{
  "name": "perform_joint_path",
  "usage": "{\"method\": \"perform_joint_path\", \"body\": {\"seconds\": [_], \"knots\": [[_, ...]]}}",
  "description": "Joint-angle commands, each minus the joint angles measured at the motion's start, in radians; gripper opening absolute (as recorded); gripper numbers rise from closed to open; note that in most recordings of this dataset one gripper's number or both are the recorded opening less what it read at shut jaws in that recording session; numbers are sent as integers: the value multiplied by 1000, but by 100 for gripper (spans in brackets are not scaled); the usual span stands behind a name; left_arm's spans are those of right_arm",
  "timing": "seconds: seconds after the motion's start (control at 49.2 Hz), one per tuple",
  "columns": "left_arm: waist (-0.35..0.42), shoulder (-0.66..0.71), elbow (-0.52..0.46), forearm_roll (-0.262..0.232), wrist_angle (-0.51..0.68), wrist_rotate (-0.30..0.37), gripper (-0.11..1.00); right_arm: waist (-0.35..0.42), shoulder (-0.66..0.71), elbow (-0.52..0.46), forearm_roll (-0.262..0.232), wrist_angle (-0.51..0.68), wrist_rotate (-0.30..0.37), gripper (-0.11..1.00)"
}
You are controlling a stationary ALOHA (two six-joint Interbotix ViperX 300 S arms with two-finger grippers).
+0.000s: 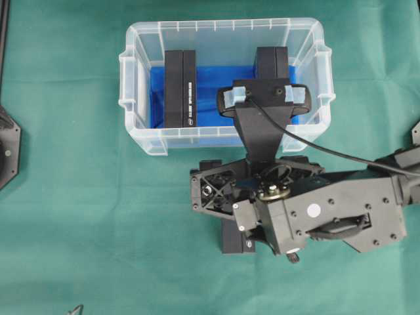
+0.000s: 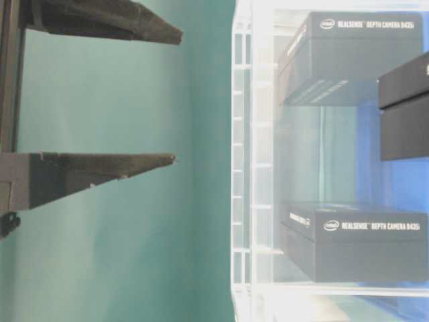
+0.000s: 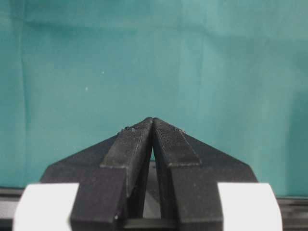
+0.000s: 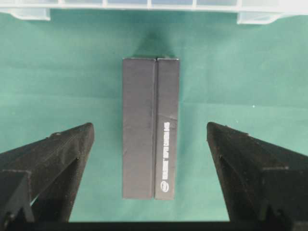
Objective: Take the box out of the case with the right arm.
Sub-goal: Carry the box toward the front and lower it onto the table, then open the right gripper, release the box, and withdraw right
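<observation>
The case [image 1: 139, 49] is a clear plastic bin with a blue sheet on its bottom. Inside it a black box [image 1: 180, 88] stands at the left, and another black box [image 1: 271, 60] at the right is partly hidden by my right wrist camera. A third black box [image 4: 150, 127] lies on the green cloth outside the case, in front of its near wall [image 4: 144, 5]. My right gripper [image 4: 149, 126] is open above it, one finger on each side and both clear of it. My left gripper [image 3: 153, 120] is shut on nothing over bare cloth.
The right arm [image 1: 328, 213] reaches in from the right and covers most of the box on the cloth [image 1: 236, 244]. Part of the left arm [image 1: 8, 147] shows at the left edge. Green cloth [image 1: 79, 230] covers the table.
</observation>
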Motion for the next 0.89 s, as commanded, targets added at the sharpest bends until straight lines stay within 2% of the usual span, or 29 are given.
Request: {"method": "perform_joint_path", "body": {"seconds": [0.0, 0.163, 0.284, 0.874], "knots": [[-3, 3, -20, 3, -3, -2, 2, -5, -40, -18, -11, 8, -5, 92], [-3, 3, -20, 5, -3, -2, 2, -2, -57, 12, -8, 32, -23, 92], [-3, 0, -20, 3, -5, -2, 2, 6, -104, 92, -5, 37, -14, 92], [-3, -8, -17, 5, -5, 6, 2, 58, -555, 620, 3, -78, 15, 92]]}}
